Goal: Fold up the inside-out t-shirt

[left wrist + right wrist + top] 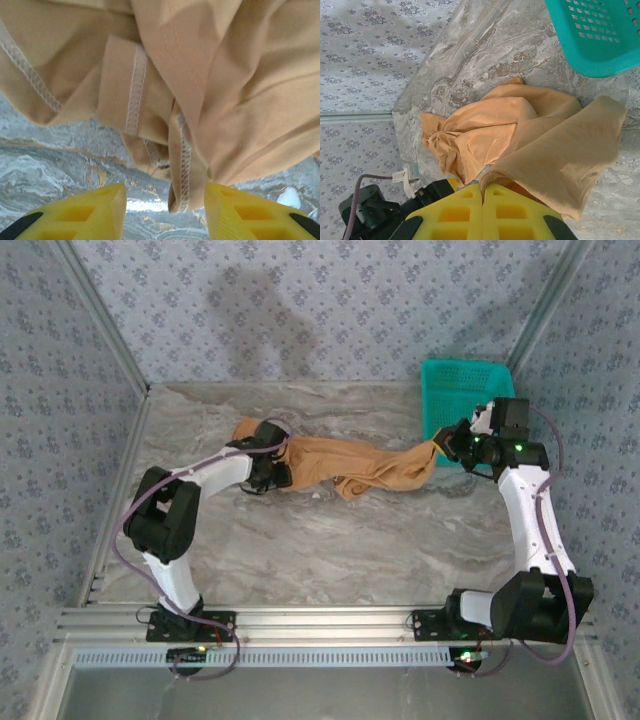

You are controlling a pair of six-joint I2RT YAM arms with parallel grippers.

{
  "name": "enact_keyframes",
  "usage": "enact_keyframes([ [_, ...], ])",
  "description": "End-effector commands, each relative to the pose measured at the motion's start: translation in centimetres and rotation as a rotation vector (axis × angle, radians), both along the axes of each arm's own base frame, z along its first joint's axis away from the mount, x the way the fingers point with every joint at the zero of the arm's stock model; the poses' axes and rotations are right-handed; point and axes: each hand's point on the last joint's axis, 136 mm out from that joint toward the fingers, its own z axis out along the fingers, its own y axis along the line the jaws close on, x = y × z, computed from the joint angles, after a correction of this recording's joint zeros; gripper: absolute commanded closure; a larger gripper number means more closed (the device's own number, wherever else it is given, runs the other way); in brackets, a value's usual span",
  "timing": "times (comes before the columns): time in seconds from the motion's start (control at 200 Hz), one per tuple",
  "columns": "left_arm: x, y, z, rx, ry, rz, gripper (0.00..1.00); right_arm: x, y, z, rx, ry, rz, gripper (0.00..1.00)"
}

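Closest to you, the left gripper [165, 196] is open. Its yellow fingers [95, 215] sit apart, low over the table [60, 160], and a stitched hem [181, 190] of the shirt [240, 100] dangles into the gap without being pinched. Just beyond, more seams and folds pile up, so this end is bunched, not flat. On your other side, the right gripper [481, 192] is closed on a corner of the cloth, which drapes over its tips and hangs to one side. Farther out, the shirt runs like a twisted rope across the middle of the table from one gripper to the other, and its right end looks lifted. Past that end sits the basket [465, 395], near the far right corner.

Expect thin, limp knit: light, with no stiffness and nothing to break. It will sag, twist and cling to itself. A pinch in mid-cloth will probably take several layers at once. Take it by the stitched edges instead, at a hem, cuff or shoulder seam, where the doubled fabric gives the jaws something to bite. The hem between the left fingers looks a fair hold, though you cannot tell from here whether it is a single edge.
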Motion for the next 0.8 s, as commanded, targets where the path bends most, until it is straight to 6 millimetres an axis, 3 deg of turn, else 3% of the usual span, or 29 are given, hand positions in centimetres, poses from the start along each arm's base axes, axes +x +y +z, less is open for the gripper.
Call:
enact_keyframes([
  [0.0, 1.7, -0.1, 1.2, -0.004, -0.05, 0.046, 0.56, 0.2, 0.6, 0.0, -0.002, -0.018, 0.036, 1.0],
  [0.065, 2.0, -0.3, 1.4, -0.013, -0.059, 0.054, 0.56, -0.2, 0.7, -1.4, 0.004, 0.015, 0.04, 1.0],
  [0.315, 3.1, -0.8, -0.4, 0.005, -0.024, 0.057, 0.58, 0.0, 0.9, -1.5, 0.01, 0.015, 0.048, 1.0],
  [0.54, 4.0, 0.5, -0.3, 0.095, -0.033, 0.066, 0.86, -0.1, 1.1, -1.0, 0.011, 0.006, 0.057, 1.0],
  [0.64, 4.6, 1.2, 1.6, 0.125, -0.065, 0.063, 1.0, -0.2, 1.0, -0.9, 0.004, 0.005, 0.059, 1.0],
  [0.69, 5.0, 1.5, 3.3, 0.138, -0.091, 0.054, 1.0, -0.3, 0.9, -1.2, 0.003, 0.016, 0.057, 1.0],
  [0.794, 6.5, 2.3, 9.9, 0.159, -0.168, 0.009, 1.0, 0.4, 0.6, 1.4, 0.025, -0.02, 0.05, 1.0],
])
